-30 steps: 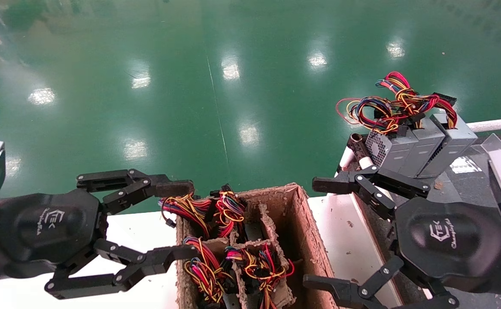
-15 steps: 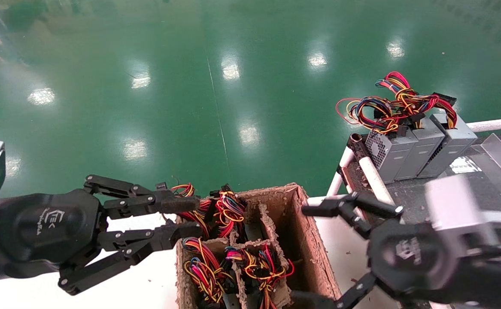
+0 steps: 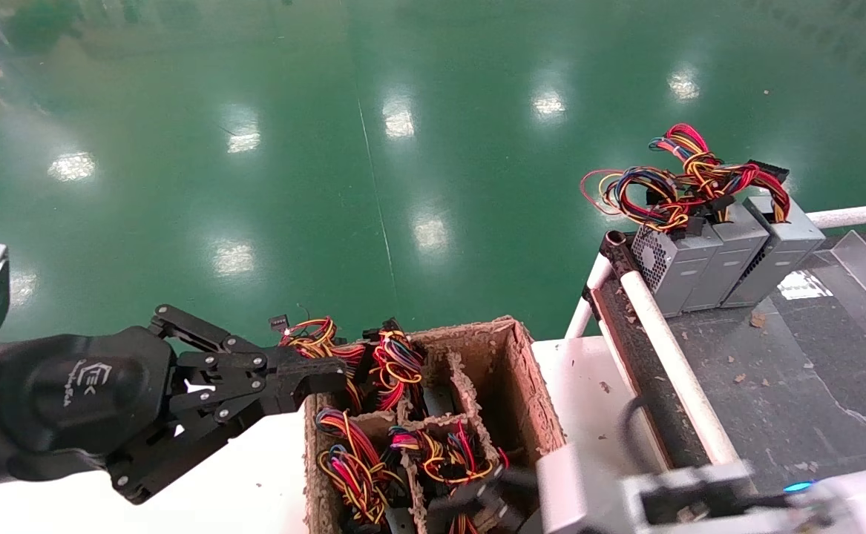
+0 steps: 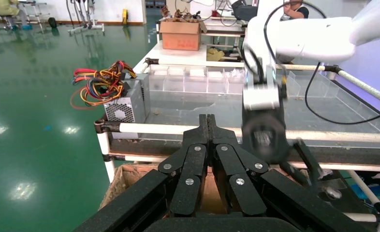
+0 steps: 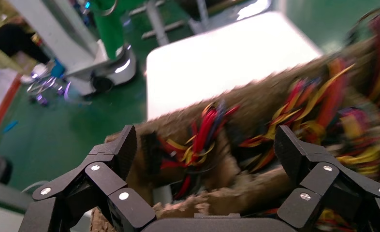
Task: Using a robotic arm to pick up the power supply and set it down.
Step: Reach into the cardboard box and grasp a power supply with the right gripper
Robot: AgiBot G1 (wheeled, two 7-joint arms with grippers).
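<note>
A cardboard box (image 3: 522,386) with pulp dividers holds several wire bundles; the grey bodies under them partly show. In the right wrist view the power supply shows only as a mainly red wire bundle (image 5: 200,137) and a bit of grey casing in one compartment. My right gripper (image 5: 207,145) is open, its fingers spread either side of that bundle without touching it. In the head view the right gripper (image 3: 470,500) is a blur at the box's near edge. My left gripper (image 3: 325,374) is shut on nothing beside the box's far left corner, and appears as the left gripper (image 4: 207,121) in its own view.
Three grey boxes (image 3: 722,256) with looped blue, orange and red wires stand on the dark rack at the right. A white pipe rail (image 3: 663,348) edges that rack. The box rests on a white table (image 3: 254,489). Green floor lies beyond.
My right arm swung from beside the rack down to the box's near edge. My left gripper closed from partly open to shut.
</note>
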